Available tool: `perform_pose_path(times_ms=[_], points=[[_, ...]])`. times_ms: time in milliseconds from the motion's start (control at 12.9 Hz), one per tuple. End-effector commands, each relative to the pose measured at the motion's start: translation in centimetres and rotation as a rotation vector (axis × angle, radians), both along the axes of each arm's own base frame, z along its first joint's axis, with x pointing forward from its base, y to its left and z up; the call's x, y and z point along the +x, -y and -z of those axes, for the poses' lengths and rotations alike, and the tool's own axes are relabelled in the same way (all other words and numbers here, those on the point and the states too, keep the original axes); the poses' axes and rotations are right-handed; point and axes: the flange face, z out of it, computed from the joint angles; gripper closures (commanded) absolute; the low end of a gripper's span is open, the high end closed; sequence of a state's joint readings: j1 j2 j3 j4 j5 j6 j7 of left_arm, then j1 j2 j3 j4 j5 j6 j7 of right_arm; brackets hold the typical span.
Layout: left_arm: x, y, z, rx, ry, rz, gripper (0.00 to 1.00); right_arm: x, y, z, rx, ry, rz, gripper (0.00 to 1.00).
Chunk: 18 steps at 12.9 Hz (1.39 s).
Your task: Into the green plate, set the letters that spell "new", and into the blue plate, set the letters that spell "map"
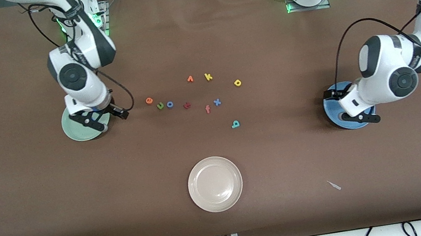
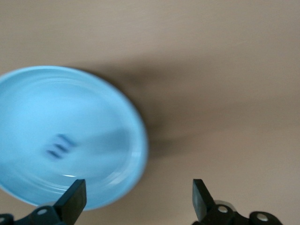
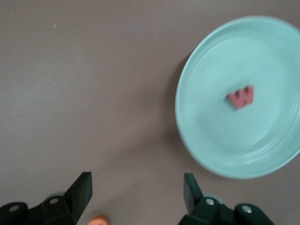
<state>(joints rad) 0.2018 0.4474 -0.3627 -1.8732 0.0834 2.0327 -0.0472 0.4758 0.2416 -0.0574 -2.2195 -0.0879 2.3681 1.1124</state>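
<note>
The green plate (image 1: 75, 133) lies at the right arm's end of the table, and a salmon "w" (image 3: 241, 97) rests in the green plate (image 3: 211, 136). My right gripper (image 3: 137, 192) hangs open and empty over bare table just beside that plate; in the front view the right gripper (image 1: 97, 120) covers part of it. The blue plate (image 1: 333, 102) lies at the left arm's end and holds a blue "m" (image 2: 60, 146). Above the rim of the blue plate (image 2: 136, 140), my left gripper (image 2: 138, 199) is open and empty. Orange "e" (image 1: 149, 100), green "n" (image 1: 160, 106), yellow "p" (image 1: 237, 82) and teal "a" (image 1: 235, 124) lie mid-table.
Among the letters lie a blue "o" (image 1: 169, 104), a dark red letter (image 1: 187, 105), a salmon "f" (image 1: 207, 109), a blue "x" (image 1: 217, 102), an orange "v" (image 1: 190, 79) and a yellow "k" (image 1: 208, 77). A cream-white plate (image 1: 215, 184) sits nearer the front camera.
</note>
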Motion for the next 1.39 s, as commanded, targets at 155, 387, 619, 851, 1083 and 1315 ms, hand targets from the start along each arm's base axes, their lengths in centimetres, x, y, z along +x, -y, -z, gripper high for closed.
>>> perform_pose_path(times_ms=[155,387,619,851,1083,1315], points=[[-5.3,10.1,-1.2,0.014,0.043,-0.173,0.00,-0.6,-8.0,1.7,-0.025,0.046,0.398,0.16],[-9.8,14.8,0.5,-0.019,0.131,-0.231,0.00,-1.3,-9.4,2.5,-0.009,0.055,0.629,0.17],[-13.8,20.5,2.0,-0.031,0.168,-0.282,0.00,-2.1,-10.5,4.5,0.019,0.007,0.782,0.20],[-16.4,24.8,4.5,0.032,0.187,-0.329,0.00,-2.7,-12.1,6.8,0.060,0.025,0.851,0.23],[-17.6,27.7,7.7,0.081,0.210,-0.367,0.00,-3.3,-12.6,8.1,0.047,0.028,0.842,0.25],[-17.3,28.9,8.9,0.082,0.200,-0.366,0.03,-3.2,-12.4,8.1,0.045,0.032,0.837,0.27]])
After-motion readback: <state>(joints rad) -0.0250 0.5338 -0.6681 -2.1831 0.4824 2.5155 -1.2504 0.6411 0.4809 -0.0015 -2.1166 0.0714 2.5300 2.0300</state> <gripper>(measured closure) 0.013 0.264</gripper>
